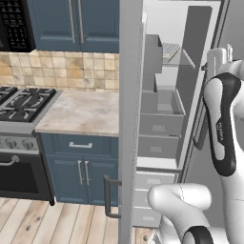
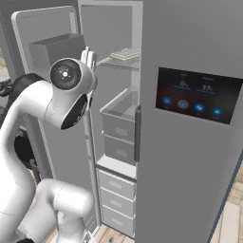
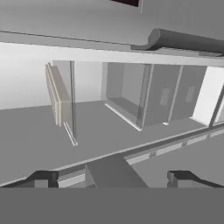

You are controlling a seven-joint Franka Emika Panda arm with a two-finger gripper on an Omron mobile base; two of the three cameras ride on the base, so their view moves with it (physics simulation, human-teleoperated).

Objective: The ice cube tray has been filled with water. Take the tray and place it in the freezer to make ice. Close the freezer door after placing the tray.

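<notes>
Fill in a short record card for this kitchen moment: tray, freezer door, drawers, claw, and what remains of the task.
tray: ice cube tray lies on an upper shelf inside the freezer
freezer door: freezer door stands open
drawers: grey drawers sit below the shelf, shut
claw: claw open and empty, fingertips apart, facing the freezer interior
other door: display panel lit
remaining: close the door

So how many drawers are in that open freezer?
5: two grey drawers stacked mid-height, upper and lower, then three white drawers below them, top, middle and bottom. The arm covers part of the top, so more could hide there.
</notes>
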